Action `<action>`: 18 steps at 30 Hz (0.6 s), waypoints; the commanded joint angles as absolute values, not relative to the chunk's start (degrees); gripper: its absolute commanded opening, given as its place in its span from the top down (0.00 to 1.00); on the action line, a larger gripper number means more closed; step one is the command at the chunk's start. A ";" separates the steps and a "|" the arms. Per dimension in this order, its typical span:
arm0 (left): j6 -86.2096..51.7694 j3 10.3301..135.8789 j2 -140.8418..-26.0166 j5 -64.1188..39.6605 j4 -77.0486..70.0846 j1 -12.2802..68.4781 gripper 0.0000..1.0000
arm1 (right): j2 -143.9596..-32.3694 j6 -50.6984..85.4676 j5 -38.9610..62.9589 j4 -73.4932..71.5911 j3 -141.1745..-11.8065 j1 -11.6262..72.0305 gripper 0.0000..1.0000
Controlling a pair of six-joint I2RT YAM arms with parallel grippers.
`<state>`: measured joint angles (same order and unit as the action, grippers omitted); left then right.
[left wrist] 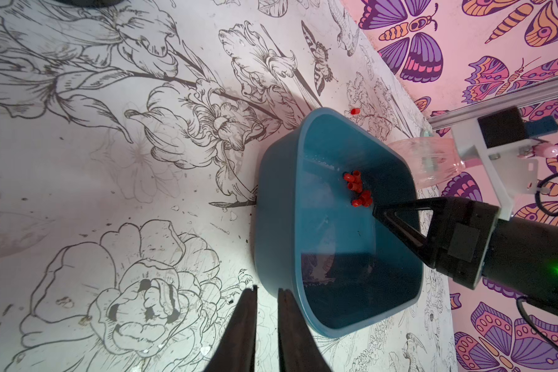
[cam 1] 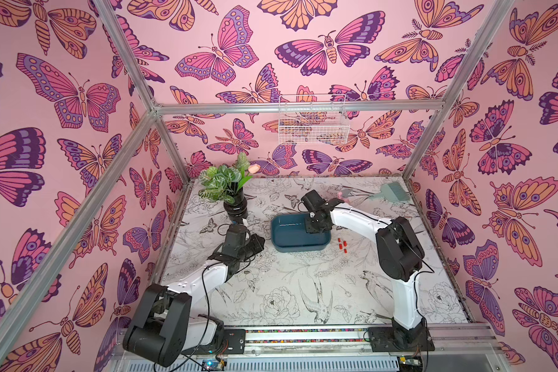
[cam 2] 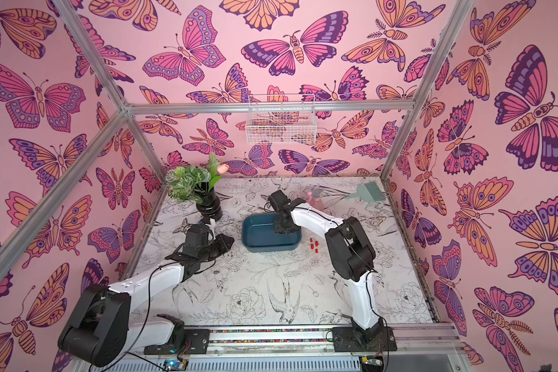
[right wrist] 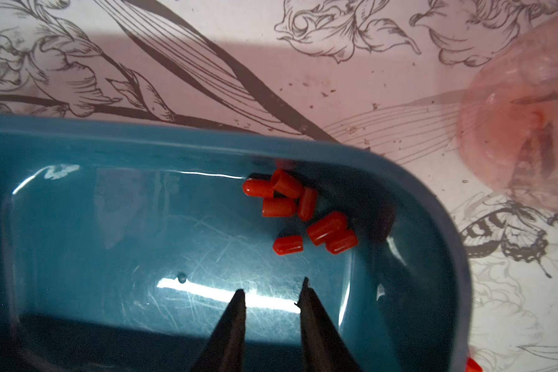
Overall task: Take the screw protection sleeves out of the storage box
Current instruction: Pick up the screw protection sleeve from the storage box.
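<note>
- The step in hand, as I read it, is going in for another pick. My right gripper [right wrist: 273, 286] is down inside the box [right wrist: 207, 138]. Its fingers are spread with a clear gap and nothing between them.
- The box sits about mid-frame in both top views, a touch below the middle.
- The sleeves [right wrist: 279, 207] left inside number seven or so. They're bunched in one rounded corner near the wall, just ahead of my fingertips but not touching them. One rides on top of its neighbours.
- A few more are already out. They lie on the table [cam 1: 287, 273] just right of the box in both top views.
- My left gripper [left wrist: 268, 290] sits outside the box, left of it in the top views. Its fingers are almost together with a thin gap, holding nothing.
- My guess for the next move is to ease forward to the lone sleeve at the near edge of the clump. I'd straddle it and close gently.
- These things are tiny and round, so I reckon a sloppy pinch sends one rolling or drags the neighbours along.
- After that it's lift over the wall and drop it by the others. I'd call the job well short of halfway.
</note>
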<state>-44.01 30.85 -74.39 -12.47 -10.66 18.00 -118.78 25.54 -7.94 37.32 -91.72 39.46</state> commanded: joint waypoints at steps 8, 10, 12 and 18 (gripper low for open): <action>-43.81 30.67 -74.97 -13.34 -11.12 17.54 0.82 | -120.73 26.27 -7.59 37.40 -91.69 38.41 0.60; -43.86 30.70 -75.04 -13.43 -11.14 17.49 0.82 | -121.09 26.18 -7.31 37.26 -92.06 38.34 0.60; -43.86 30.68 -75.06 -13.35 -11.13 17.49 0.82 | -121.66 25.94 -7.33 37.45 -92.59 38.36 0.60; -43.86 30.67 -75.14 -13.30 -11.16 17.56 0.82 | -122.87 25.89 -6.37 37.52 -93.55 38.19 0.60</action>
<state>-44.01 30.85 -74.39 -12.67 -10.68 17.91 -121.34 25.52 -7.18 37.08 -91.85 38.39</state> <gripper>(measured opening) 0.182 0.401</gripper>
